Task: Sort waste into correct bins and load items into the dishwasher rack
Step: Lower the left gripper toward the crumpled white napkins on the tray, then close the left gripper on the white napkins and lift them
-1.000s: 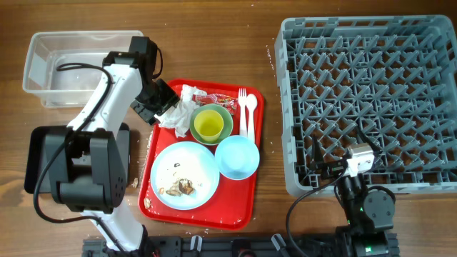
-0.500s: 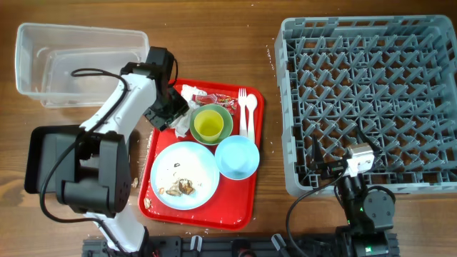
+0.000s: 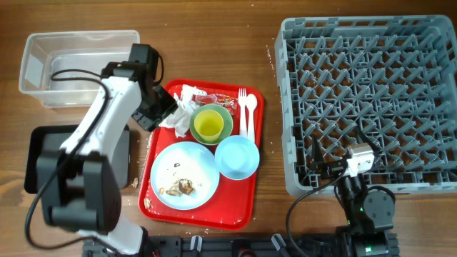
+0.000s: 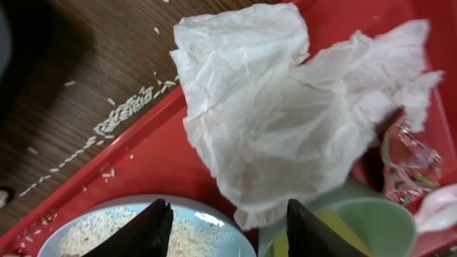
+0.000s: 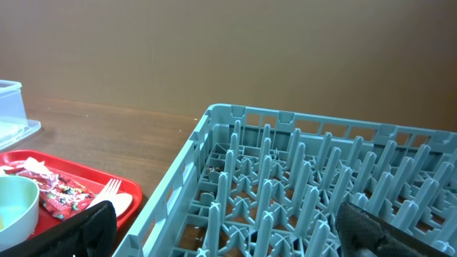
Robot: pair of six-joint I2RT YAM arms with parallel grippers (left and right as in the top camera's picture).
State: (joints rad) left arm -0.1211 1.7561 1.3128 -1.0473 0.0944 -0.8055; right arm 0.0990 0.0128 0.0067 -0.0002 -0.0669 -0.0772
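Crumpled napkin is what I'm after. It lies at the back-left corner of the red tray, leaning against the pale green bowl that holds the yellow cup. My left fingers stand about half open with nothing clamped, and the napkin's lowest fold hangs just ahead of the gap. The snack wrapper sits just beside the napkin and the light blue plate lies below it. My right fingers are spread wide and empty, parked at the near edge of the dishwasher rack.

My worry is closing on a loose flap only, so that the paper unfurls or tears as I lift. A finger pushed too deep could catch the bowl rim or pinch the wrapper along with the napkin. White grains lie along the tray edge and on the bench, and dragging the napkin would scatter more.

Compared with half a second ago, my left wrist has drawn back slightly from the tray toward the bench side. The clear tub, which then looked shifted and spread wider, now sits squarer. The dishes, the napkin and my right arm have not moved.
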